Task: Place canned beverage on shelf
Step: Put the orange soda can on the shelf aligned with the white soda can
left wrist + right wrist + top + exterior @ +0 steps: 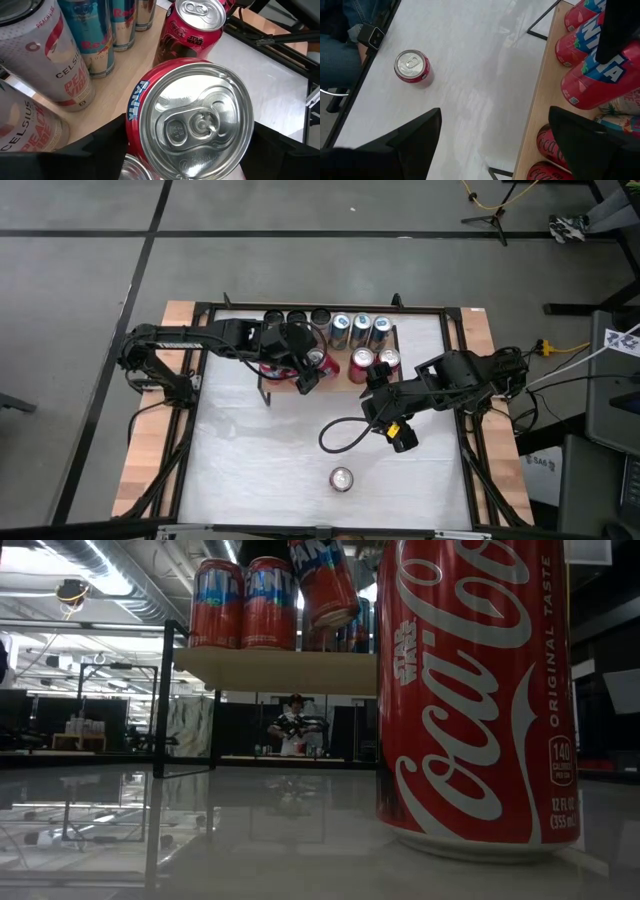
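The shelf [330, 385], a light wood plank on black legs, stands at the table's far middle. It carries Fanta cans [243, 602], Celsius cans [55, 60], Red Bull cans [100, 40] and Coca-Cola cans [192, 30]. My left gripper [305, 370] is shut on a red Fanta can [197, 125], held over the shelf. My right gripper [495, 150] hangs open and empty above the white table, right of the shelf's near edge. A Coca-Cola can [342, 478] stands upright on the table near the front edge; it fills the right side of the low view [470, 690]. My left gripper pinches the Fanta can's side wall [137, 107], just below its top rim, between its two fingers [95, 147]. The fingers come from above, slanting from the table's left. The can is tilted, its bottom [335, 615] clear above the shelf plank.
A black cable loop [345, 435] hangs in the air from my right arm. A seated person's leg and wristwatch [367, 32] show past the table's front edge. The black table frame [465, 370] borders the work area. Bare white table lies between the shelf and the lone can.
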